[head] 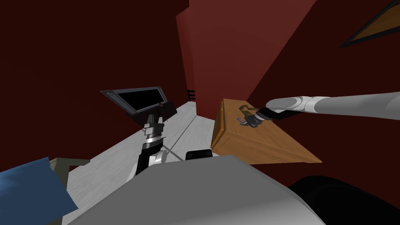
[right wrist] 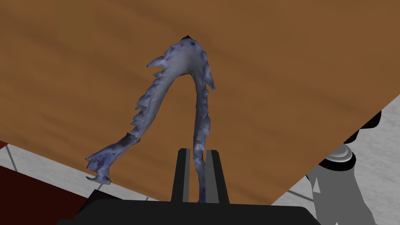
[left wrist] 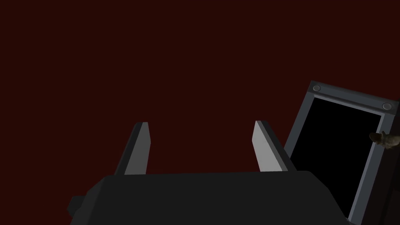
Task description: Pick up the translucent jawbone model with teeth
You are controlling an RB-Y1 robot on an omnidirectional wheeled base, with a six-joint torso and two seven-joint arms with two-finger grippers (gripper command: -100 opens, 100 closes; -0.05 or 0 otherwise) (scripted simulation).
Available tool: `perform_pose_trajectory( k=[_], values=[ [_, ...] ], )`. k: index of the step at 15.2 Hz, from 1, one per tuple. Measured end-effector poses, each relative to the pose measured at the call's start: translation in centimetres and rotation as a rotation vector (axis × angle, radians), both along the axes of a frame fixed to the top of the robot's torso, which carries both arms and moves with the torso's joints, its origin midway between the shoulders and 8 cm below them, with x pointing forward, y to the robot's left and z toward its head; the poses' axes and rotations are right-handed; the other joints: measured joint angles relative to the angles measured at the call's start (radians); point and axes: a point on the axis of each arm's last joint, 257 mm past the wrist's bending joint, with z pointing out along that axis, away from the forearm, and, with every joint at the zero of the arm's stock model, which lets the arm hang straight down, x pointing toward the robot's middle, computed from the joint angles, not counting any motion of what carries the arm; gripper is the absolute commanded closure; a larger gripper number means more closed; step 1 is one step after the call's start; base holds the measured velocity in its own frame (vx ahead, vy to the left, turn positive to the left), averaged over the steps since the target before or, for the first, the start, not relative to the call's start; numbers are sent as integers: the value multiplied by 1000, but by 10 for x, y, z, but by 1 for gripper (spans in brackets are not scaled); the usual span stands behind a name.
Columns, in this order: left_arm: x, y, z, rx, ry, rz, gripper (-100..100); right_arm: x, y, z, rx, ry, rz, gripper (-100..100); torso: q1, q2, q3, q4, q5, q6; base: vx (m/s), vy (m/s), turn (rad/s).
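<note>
Wooden bench against dark red wall. R gripper at bench's far end, fingers clamped on one branch of bluish-grey toothed jawbone. Jawbone's open ends near bench edge, arch pointing inward over the top. Can't tell if it's lifted. L gripper well apart from bench, fingers apart.

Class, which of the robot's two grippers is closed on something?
The right gripper, its fingers pinching one branch of the bluish jawbone model; the left gripper has its fingers apart, empty.
</note>
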Motion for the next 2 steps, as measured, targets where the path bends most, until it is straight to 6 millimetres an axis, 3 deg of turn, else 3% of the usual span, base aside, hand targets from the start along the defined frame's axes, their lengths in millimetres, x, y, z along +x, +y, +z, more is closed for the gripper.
perform_pose_trajectory(
  k=[2],
  values=[
    [0, 0, 0, 0, 0, 0, 0, 5, 11, 3, -4, -3, 11, 100, 0, 1, 1, 0, 0, 0, -24, -44, -31]
  ],
)
